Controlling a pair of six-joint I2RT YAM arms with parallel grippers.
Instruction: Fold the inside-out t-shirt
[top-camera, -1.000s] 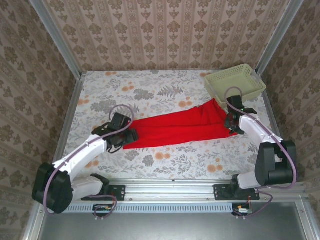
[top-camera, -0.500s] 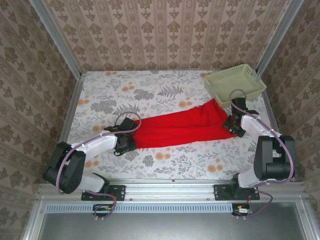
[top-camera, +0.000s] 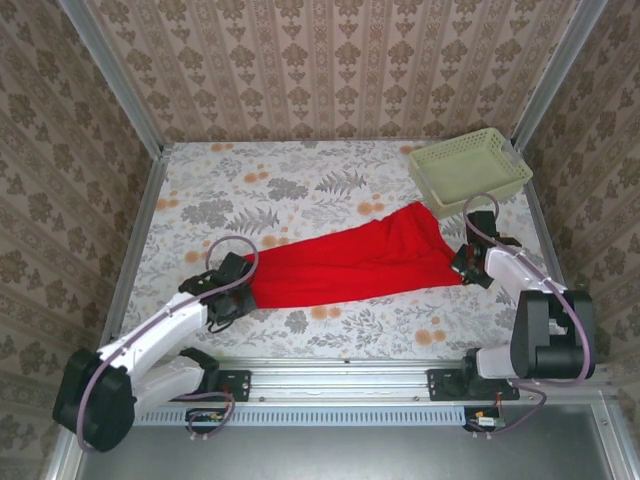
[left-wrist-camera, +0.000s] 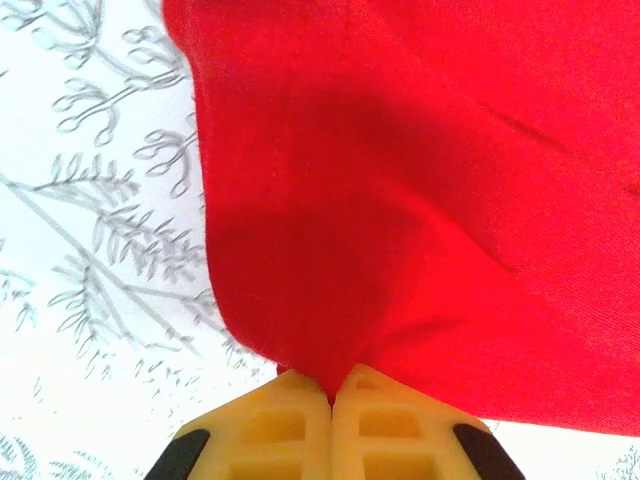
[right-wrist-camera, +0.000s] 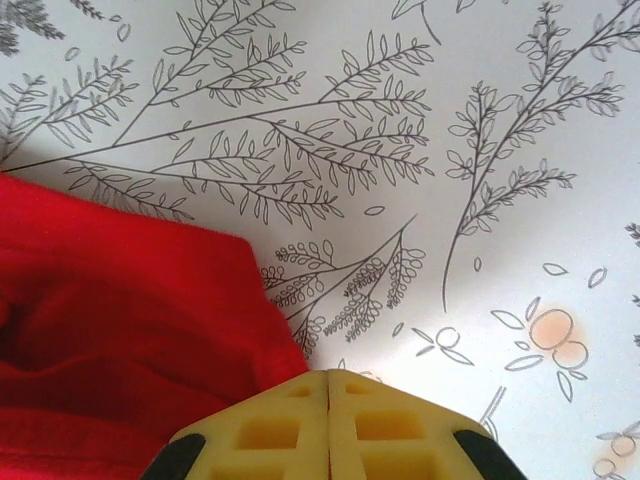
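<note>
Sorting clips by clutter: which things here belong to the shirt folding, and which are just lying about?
Job: red t-shirt; left gripper, shut on its end; right gripper, shut at its other end.
Lying about: pale green basket; floral table cover.

- Table (top-camera: 330, 170): flat top covered in a pale floral print, spanning the middle of the top view.
- Red t-shirt (top-camera: 350, 262): stretched in a long band from lower left to right of centre.
- Pale green basket (top-camera: 468, 167): upper right corner, just beyond the shirt's right end.
</note>
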